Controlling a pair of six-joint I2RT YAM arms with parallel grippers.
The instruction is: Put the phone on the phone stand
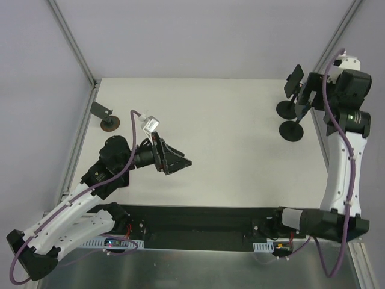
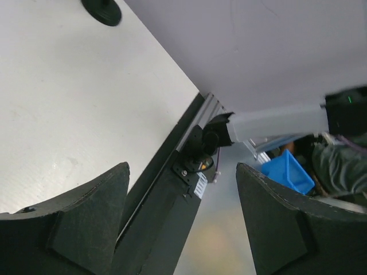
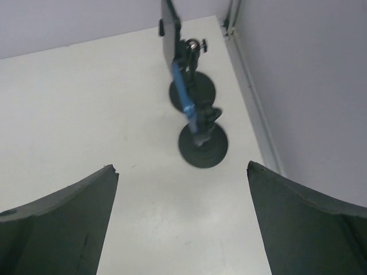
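A dark plate [image 1: 294, 80] stands upright at the top of the far phone stand, whose round black base [image 1: 287, 109] rests at the table's back right. In the right wrist view the plate [image 3: 169, 28] sits above that base [image 3: 192, 91]. A second stand with a blue stem [image 3: 184, 94] and a round base [image 3: 202, 144] stands just nearer [image 1: 293, 130]. My right gripper [image 1: 304, 101] is open and empty beside the stands, and in its own view [image 3: 180, 167] it is well short of them. My left gripper [image 1: 175, 160] is open and empty over mid-table, as its own view [image 2: 182, 167] shows.
A small dark bracket [image 1: 101, 109] and a brown disc [image 1: 110, 124] lie at the back left. Metal frame rails [image 1: 78, 48] edge the table. A blue bin [image 2: 288, 170] sits beyond the near edge, next to the right arm's base [image 2: 206, 140].
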